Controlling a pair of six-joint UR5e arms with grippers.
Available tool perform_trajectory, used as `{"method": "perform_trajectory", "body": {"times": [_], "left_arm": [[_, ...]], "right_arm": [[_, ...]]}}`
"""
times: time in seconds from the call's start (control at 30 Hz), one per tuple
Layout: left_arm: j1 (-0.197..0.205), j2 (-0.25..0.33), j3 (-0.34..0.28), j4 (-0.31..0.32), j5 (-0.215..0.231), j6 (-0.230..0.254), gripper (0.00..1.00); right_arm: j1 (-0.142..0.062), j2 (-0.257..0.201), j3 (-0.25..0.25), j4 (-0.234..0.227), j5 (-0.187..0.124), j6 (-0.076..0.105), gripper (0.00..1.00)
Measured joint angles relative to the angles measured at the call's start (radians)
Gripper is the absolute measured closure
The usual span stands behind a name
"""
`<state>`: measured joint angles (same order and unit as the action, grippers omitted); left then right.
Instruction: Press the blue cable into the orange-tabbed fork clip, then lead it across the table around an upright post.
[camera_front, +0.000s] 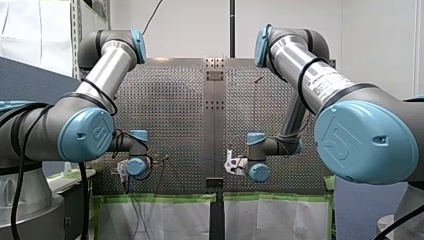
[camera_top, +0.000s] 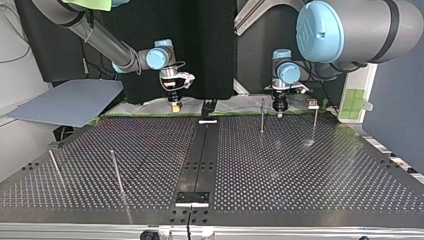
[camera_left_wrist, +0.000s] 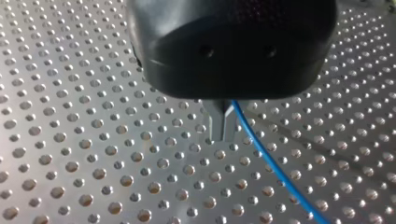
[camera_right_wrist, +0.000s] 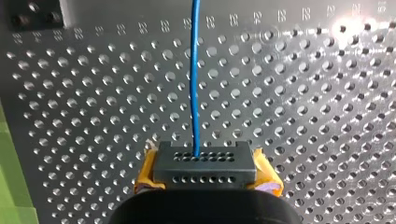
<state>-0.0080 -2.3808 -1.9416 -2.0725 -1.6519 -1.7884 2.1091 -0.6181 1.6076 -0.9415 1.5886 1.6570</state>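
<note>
In the left wrist view my left gripper (camera_left_wrist: 223, 127) has its metal fingers shut, and the blue cable (camera_left_wrist: 273, 165) leaves from between them and trails off over the perforated plate. In the right wrist view the blue cable (camera_right_wrist: 194, 79) runs straight ahead from a dark, holed block between orange tabs at my right gripper (camera_right_wrist: 201, 163). Across the table, in the top view, my left gripper (camera_top: 278, 109) hangs close beside an upright post (camera_top: 262, 116), and my right gripper (camera_top: 175, 104) hangs over the plate's far edge. The orange-tabbed clip shows at my right gripper.
A second post (camera_top: 315, 123) stands near my left gripper in the top view. Two more posts (camera_top: 116, 172) lean at that view's near left. A dark centre strip (camera_top: 200, 155) splits the plate, and a grey sheet (camera_top: 70, 102) lies beyond its far left corner.
</note>
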Motion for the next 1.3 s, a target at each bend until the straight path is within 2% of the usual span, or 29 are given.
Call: {"method": "perform_trajectory", "body": {"times": [0.3,0.33,0.37,0.4,0.43,0.47,0.53,0.57,0.6,0.63,0.67,0.73,0.87,1.1,1.2,1.3], "left_arm": [[0.008,0.0,0.007,-0.029,0.005,-0.002,1.0],[0.008,0.0,0.007,-0.032,0.005,-0.003,0.91],[0.009,0.0,0.007,-0.035,0.005,-0.004,0.91],[0.01,0.001,0.007,-0.037,0.004,-0.005,0.8],[0.011,0.001,0.007,-0.037,0.002,-0.007,0.64],[0.012,0.001,0.007,-0.036,-0.002,-0.011,0.64],[0.015,0.001,0.007,-0.028,-0.008,-0.024,0.38],[0.016,0.0,0.007,-0.024,-0.008,-0.031,0.38],[0.017,0.0,0.007,-0.019,-0.006,-0.04,0.3],[0.018,0.0,0.007,-0.016,-0.002,-0.047,0.18],[0.018,0.001,0.008,-0.014,0.002,-0.053,0.18],[0.019,0.001,0.008,-0.01,0.016,-0.067,0.02],[0.021,0.0,0.008,-0.009,0.036,-0.091,0.02],[0.023,0.0,0.007,-0.015,0.043,-0.152,0.02],[0.023,0.0,0.007,-0.038,0.045,-0.155,0.02],[0.023,0.0,0.007,-0.068,0.044,-0.137,0.02]], "right_arm": [[-0.026,0.001,-0.024,0.024,-0.001,-0.007,1.0],[-0.028,0.002,-0.024,0.025,-0.001,-0.007,1.0],[-0.03,0.002,-0.024,0.026,-0.001,-0.007,1.0],[-0.031,0.002,-0.025,0.026,-0.001,-0.007,1.0],[-0.032,0.002,-0.025,0.026,-0.001,-0.007,1.0],[-0.033,0.002,-0.025,0.026,-0.002,-0.008,1.0],[-0.034,0.002,-0.025,0.026,-0.001,-0.008,1.0],[-0.035,0.002,-0.025,0.026,-0.001,-0.008,1.0],[-0.035,0.002,-0.025,0.026,-0.001,-0.008,1.0],[-0.036,0.003,-0.025,0.025,-0.001,-0.008,1.0],[-0.037,0.003,-0.025,0.025,-0.002,-0.008,1.0],[-0.037,0.003,-0.025,0.025,-0.005,-0.008,1.0],[-0.038,0.003,-0.025,0.025,-0.01,-0.008,1.0],[-0.039,0.004,-0.025,0.025,-0.011,-0.008,1.0],[-0.04,0.004,-0.025,0.026,-0.012,-0.007,1.0],[-0.04,0.004,-0.025,0.028,-0.012,-0.007,1.0]]}}
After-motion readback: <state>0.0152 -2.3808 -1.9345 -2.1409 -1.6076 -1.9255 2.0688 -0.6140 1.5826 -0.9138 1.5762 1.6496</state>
